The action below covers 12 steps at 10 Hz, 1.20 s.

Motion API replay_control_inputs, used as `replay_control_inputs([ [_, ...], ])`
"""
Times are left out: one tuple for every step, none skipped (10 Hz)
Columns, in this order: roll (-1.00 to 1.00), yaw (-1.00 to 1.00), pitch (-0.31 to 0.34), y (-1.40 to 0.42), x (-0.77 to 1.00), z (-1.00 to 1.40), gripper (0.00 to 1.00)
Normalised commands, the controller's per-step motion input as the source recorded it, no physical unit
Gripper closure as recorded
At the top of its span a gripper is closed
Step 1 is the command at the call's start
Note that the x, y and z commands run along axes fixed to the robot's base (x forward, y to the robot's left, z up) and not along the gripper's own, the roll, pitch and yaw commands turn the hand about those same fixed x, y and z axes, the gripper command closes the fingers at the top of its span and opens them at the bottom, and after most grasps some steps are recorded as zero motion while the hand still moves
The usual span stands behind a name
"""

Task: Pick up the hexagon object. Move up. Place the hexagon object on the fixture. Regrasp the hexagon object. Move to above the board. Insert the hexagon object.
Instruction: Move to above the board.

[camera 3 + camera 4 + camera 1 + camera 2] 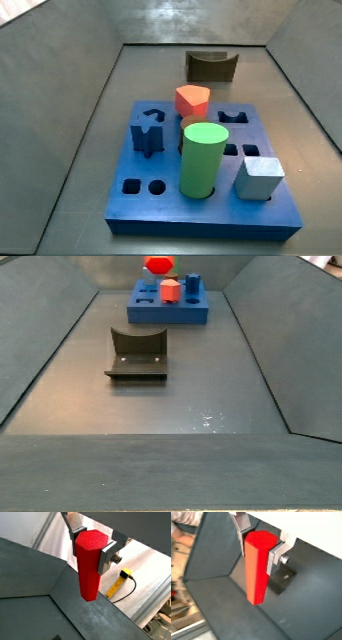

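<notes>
The hexagon object (89, 564), a long bright red prism bar, hung tilted between the fingers (107, 558) of the gripper (91, 543), whose silver plates pinched its upper end; both wrist views showed its lower end free in the air above the grey floor. In a wrist view the fixture (279, 580) lay below and just beyond the bar (257, 568). In a side view the red bar's end (159, 265) appeared at the picture's upper edge, above the board (170, 310). The fixture (138, 353) stood apart from the board. On the board (203, 220) stood a green cylinder (203, 159), a red block (193, 100) and a grey cube (259, 179).
</notes>
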Motion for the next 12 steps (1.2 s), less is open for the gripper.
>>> replay_control_inputs([
  [-1.0, -0.1, 0.04, -1.0, -0.33, 0.2, 1.0],
  [-1.0, -0.09, 0.039, -1.0, -0.35, 0.21, 1.0],
  [-1.0, -0.09, 0.042, -1.0, -0.36, 0.2, 1.0],
  [-1.0, -0.09, 0.046, -1.0, -0.37, 0.2, 1.0],
  [-1.0, -0.08, 0.049, -1.0, -0.4, 0.21, 1.0],
  [-1.0, -0.08, 0.048, -0.74, -0.31, 0.16, 1.0],
  [-1.0, -0.07, 0.047, -0.36, -0.2, 0.08, 1.0],
  [-1.0, -0.07, 0.039, -0.18, -0.13, 0.04, 1.0],
  [-1.0, -0.06, 0.021, -0.07, -0.11, 0.03, 1.0],
  [-0.84, -0.04, -0.005, -0.02, -0.1, 0.01, 1.0],
  [-0.55, -0.02, -0.032, 0.0, -0.08, 0.01, 1.0],
  [-0.37, -0.02, -0.037, 0.01, -0.07, 0.01, 1.0],
])
